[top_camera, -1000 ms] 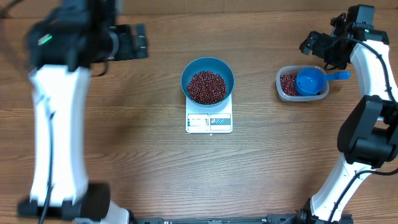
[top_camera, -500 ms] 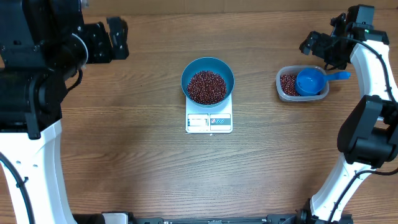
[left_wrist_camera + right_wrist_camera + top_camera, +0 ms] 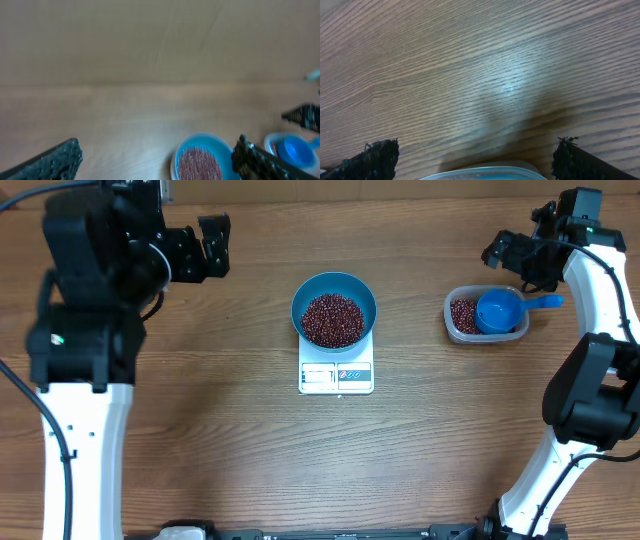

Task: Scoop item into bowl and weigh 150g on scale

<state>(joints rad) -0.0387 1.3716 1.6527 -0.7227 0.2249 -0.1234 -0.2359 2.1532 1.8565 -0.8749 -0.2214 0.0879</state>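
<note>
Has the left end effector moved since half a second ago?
Yes. In the overhead view the left end effector has shifted toward the bowl.

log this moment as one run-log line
beans heaped in bowl on scale | scoop resting in tub | left gripper open, empty | right gripper open, empty

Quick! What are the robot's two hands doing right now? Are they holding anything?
Left gripper: open, holding nothing.
Right gripper: open, holding nothing.
</note>
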